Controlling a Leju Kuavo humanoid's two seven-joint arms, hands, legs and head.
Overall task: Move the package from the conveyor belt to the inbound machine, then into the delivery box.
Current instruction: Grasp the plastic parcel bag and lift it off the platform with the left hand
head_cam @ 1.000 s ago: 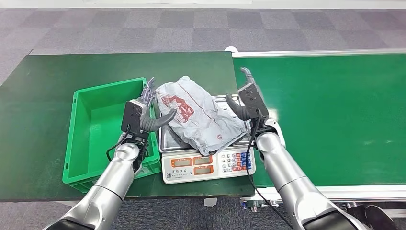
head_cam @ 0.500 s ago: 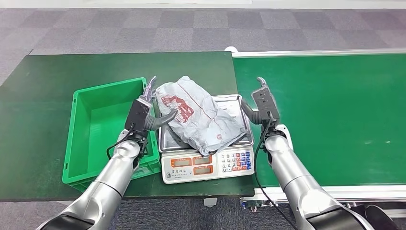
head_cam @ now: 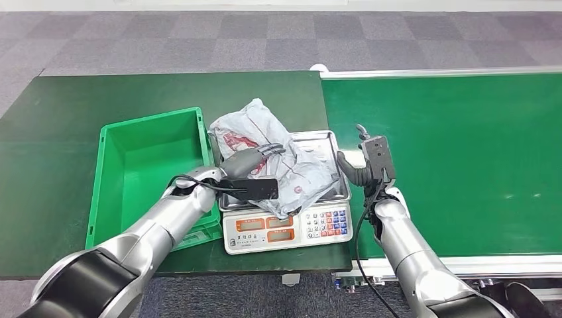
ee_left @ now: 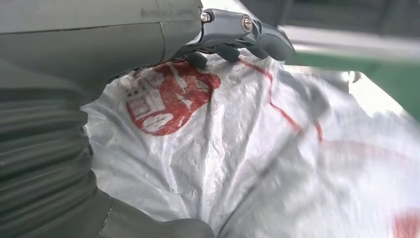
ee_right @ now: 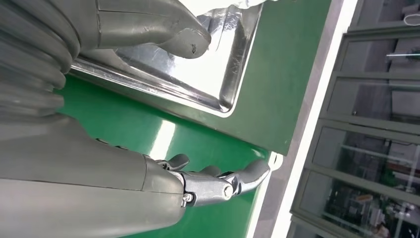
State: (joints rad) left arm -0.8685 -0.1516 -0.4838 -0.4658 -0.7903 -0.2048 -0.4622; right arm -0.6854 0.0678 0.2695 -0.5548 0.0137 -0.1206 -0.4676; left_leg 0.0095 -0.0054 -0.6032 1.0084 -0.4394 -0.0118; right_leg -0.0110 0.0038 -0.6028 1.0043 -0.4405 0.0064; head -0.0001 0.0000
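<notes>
1. The package (head_cam: pixel 278 156) is a grey plastic mailer with red print, crumpled and slack, lying on the steel pan of the scale (head_cam: pixel 288 228) near the desk's (head_cam: pixel 59 132) front edge, its far end hanging over the pan's rim toward the green box (head_cam: pixel 142 169).
2. It looks light and soft (probably clothing or the like inside), so it will sag and fold when lifted; the film is likely slippery, and a pinch on a loose fold may let it slide.
3. The left hand (head_cam: pixel 255 159) lies over the top of the package, fingers (ee_left: pixel 237 37) pressing into the film; a firm hold around the bulkier middle seems best.
4. The right hand (head_cam: pixel 368 162) hovers just beside the pan's right rim, over the conveyor belt (head_cam: pixel 464 152), fingers spread and holding nothing.
5. The box stands just left of the scale, open-topped, with its near wall touching the scale's corner; the package must clear that wall.
</notes>
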